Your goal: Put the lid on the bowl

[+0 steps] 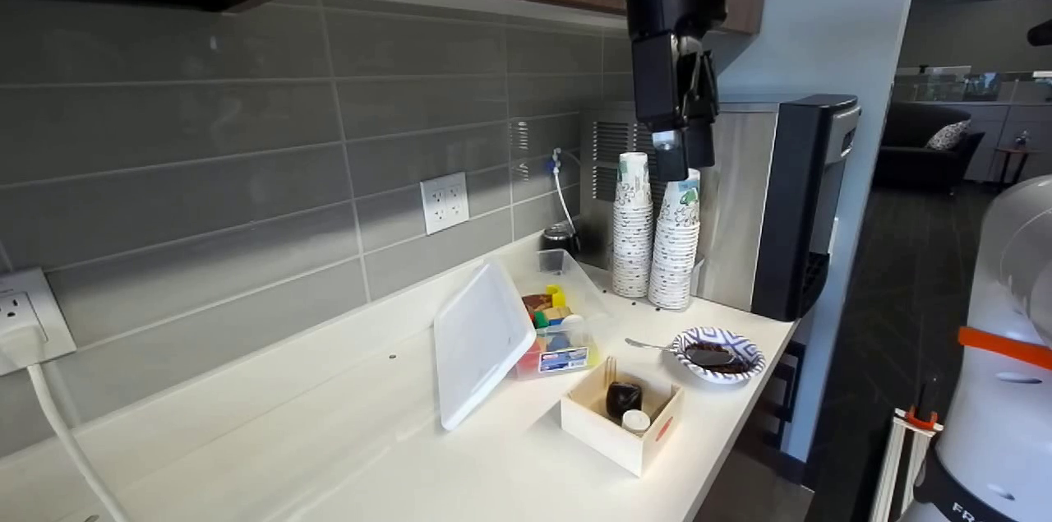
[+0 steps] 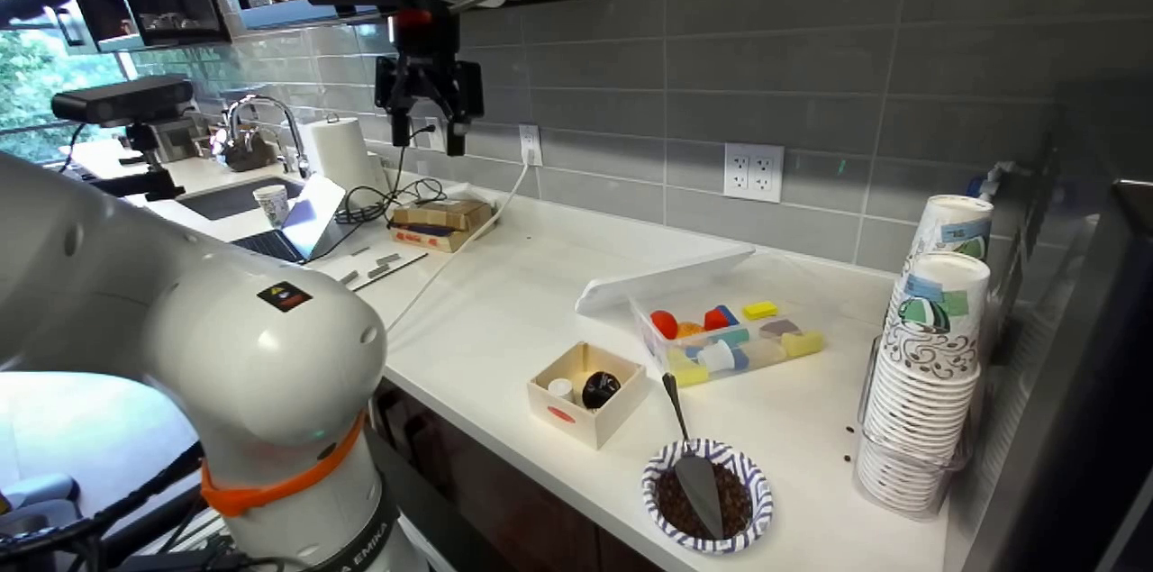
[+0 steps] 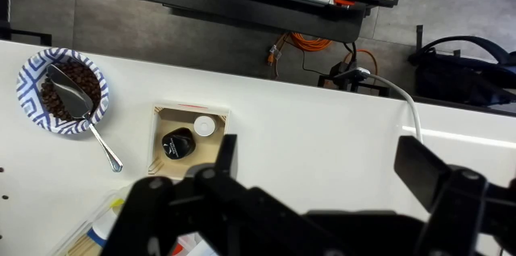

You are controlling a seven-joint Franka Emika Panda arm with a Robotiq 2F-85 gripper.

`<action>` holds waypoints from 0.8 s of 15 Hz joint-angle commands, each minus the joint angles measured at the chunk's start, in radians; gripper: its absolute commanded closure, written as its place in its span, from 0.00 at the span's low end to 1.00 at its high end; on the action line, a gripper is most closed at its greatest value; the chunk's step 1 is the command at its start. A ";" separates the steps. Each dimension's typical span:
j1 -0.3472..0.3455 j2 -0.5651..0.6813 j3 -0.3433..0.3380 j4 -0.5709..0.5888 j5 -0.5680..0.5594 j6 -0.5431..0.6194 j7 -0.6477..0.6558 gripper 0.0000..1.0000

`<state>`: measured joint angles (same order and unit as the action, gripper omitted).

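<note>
The lid (image 1: 481, 341) is a flat white rectangle with rounded corners. It sits tilted against the near end of the bowl in an exterior view, and its tilted edge also shows in an exterior view (image 2: 662, 281). The bowl (image 1: 567, 358) is a low translucent tub holding several multicoloured pieces; it shows in both exterior views (image 2: 752, 362). Only a corner of the bowl (image 3: 82, 223) shows in the wrist view, the rest hidden behind the gripper. My gripper (image 1: 687, 160) is high above the counter, pointing down, open and empty (image 2: 429, 138). Its fingers are wide apart in the wrist view (image 3: 322, 159).
A wooden box (image 2: 585, 392) with a black item and a white-capped item stands beside the bowl. A patterned dish (image 2: 707, 495) of dark beans holds a metal server. Stacked paper cups (image 1: 653, 242) stand by a steel machine (image 1: 740, 210). A white cable (image 2: 450, 261) crosses the counter.
</note>
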<state>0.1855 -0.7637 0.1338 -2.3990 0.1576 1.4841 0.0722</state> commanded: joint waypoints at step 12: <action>-0.218 -0.074 -0.010 -0.173 -0.023 0.116 0.230 0.00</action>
<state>0.0210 -0.7988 0.1339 -2.5015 0.1458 1.5240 0.2471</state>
